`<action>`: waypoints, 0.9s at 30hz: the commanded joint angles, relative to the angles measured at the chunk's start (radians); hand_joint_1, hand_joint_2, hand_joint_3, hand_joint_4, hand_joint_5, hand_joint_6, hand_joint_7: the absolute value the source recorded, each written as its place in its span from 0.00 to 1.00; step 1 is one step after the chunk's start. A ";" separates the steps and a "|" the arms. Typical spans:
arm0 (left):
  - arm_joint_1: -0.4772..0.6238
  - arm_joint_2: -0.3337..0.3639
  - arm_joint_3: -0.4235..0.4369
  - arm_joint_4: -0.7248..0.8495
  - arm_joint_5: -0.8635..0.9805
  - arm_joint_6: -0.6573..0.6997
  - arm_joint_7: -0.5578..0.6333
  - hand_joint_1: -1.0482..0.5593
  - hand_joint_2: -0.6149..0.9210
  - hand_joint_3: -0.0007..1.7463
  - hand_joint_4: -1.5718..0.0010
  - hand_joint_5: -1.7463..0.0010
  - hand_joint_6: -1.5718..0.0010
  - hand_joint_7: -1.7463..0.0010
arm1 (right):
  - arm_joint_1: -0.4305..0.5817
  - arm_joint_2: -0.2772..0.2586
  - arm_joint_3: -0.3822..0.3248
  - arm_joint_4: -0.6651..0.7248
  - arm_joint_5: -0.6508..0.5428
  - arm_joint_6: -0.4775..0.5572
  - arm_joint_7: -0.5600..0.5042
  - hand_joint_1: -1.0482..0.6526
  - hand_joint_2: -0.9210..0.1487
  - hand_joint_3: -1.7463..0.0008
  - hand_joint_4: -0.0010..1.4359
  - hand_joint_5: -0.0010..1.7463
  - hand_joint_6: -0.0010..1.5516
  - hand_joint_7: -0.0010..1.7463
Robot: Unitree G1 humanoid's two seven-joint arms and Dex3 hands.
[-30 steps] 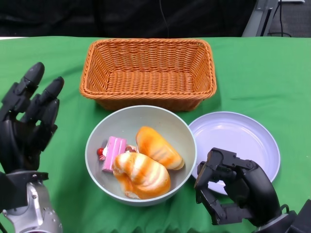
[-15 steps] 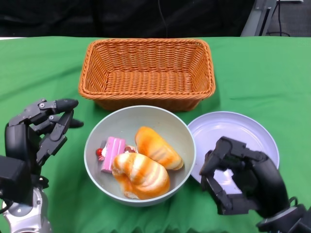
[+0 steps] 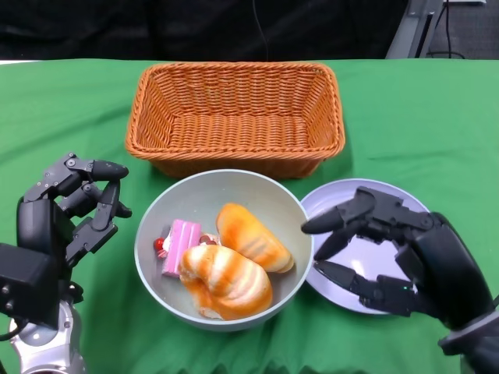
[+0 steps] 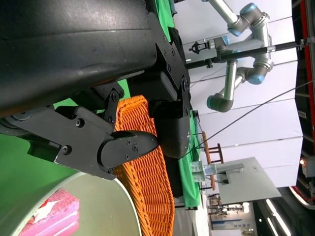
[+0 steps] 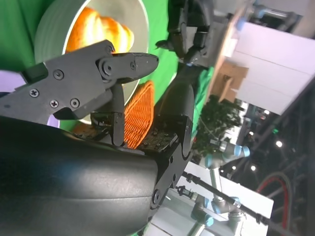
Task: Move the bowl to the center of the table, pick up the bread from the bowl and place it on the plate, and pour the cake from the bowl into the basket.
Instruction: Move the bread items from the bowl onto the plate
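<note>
— Head view first: where does everything sit?

— Bowl (image 3: 224, 248) is near the table's (image 3: 405, 117) middle, towards the front edge, with the basket (image 3: 236, 115) just behind it and the plate (image 3: 373, 238) at its right, rims about touching. Inside lie two bread pieces (image 3: 238, 261) and the pink cake (image 3: 182, 245), which rests against the bowl's left wall.

— And the hands?

— Left hand (image 3: 66, 222) hangs just beside the bowl's left rim, fingers curled with thumb and forefinger tips together, holding nothing. Right hand (image 3: 394, 253) is over the plate, fingers partly open towards the bowl's right rim, also empty. Neither touches the bowl, as far as I can judge from above.

— Do the wrist views add anything?

— Little. From the right wrist you see its fingers (image 5: 88, 73) parted with the bowl and bread beyond; the left wrist view shows a fingertip close to the bowl's rim (contact is hard to judge there).

— So which step is this?

— I'd say the bowl is already placed, so the bread is next. The right hand looks set to reach in.

— What does that call for?

— Coming over the rim, closing on the nearer piece without dragging the cake along, then setting it on the plate, perhaps with the left hand steadying the bowl.
</note>
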 commanded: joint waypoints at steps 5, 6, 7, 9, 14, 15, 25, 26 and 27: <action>-0.006 0.016 -0.009 0.002 0.011 -0.004 0.023 0.50 0.85 0.42 0.48 0.12 0.46 0.34 | -0.032 -0.027 0.026 -0.095 -0.113 0.123 -0.046 0.34 0.02 1.00 0.42 0.45 0.40 0.26; -0.005 0.016 -0.012 0.003 0.016 -0.003 0.027 0.50 0.86 0.42 0.48 0.12 0.46 0.34 | -0.052 -0.037 0.033 -0.103 -0.155 0.147 -0.048 0.34 0.02 1.00 0.42 0.44 0.40 0.26; -0.004 0.016 -0.014 0.004 0.020 -0.003 0.030 0.50 0.86 0.42 0.48 0.12 0.46 0.33 | -0.067 -0.044 0.039 -0.110 -0.186 0.165 -0.050 0.31 0.01 1.00 0.40 0.43 0.39 0.24; -0.004 0.013 -0.015 0.003 0.016 0.000 0.023 0.49 0.85 0.42 0.49 0.13 0.46 0.33 | -0.113 -0.056 0.060 -0.127 -0.269 0.244 -0.044 0.30 0.01 1.00 0.39 0.40 0.40 0.20; -0.004 0.012 -0.020 0.003 0.016 -0.011 0.018 0.51 0.86 0.42 0.49 0.13 0.47 0.33 | -0.189 -0.064 0.112 -0.121 -0.404 0.367 -0.043 0.26 0.00 0.99 0.40 0.31 0.42 0.07; -0.003 0.011 -0.021 0.003 0.016 -0.015 0.017 0.51 0.86 0.42 0.49 0.13 0.47 0.33 | -0.210 -0.066 0.126 -0.114 -0.433 0.393 -0.040 0.25 0.00 0.99 0.40 0.30 0.42 0.06; -0.001 0.005 -0.030 0.002 0.019 -0.018 0.017 0.50 0.88 0.38 0.49 0.13 0.47 0.33 | -0.338 -0.076 0.215 -0.057 -0.542 0.548 0.025 0.21 0.00 0.97 0.44 0.20 0.39 0.01; -0.002 0.003 -0.030 0.002 0.019 -0.018 0.017 0.50 0.89 0.37 0.49 0.13 0.47 0.33 | -0.350 -0.080 0.224 -0.049 -0.545 0.554 0.036 0.21 0.00 0.97 0.43 0.19 0.38 0.01; -0.002 0.001 -0.030 0.002 0.020 -0.019 0.019 0.50 0.89 0.37 0.49 0.14 0.46 0.34 | -0.359 -0.083 0.231 -0.042 -0.547 0.560 0.046 0.21 0.00 0.96 0.43 0.17 0.38 0.00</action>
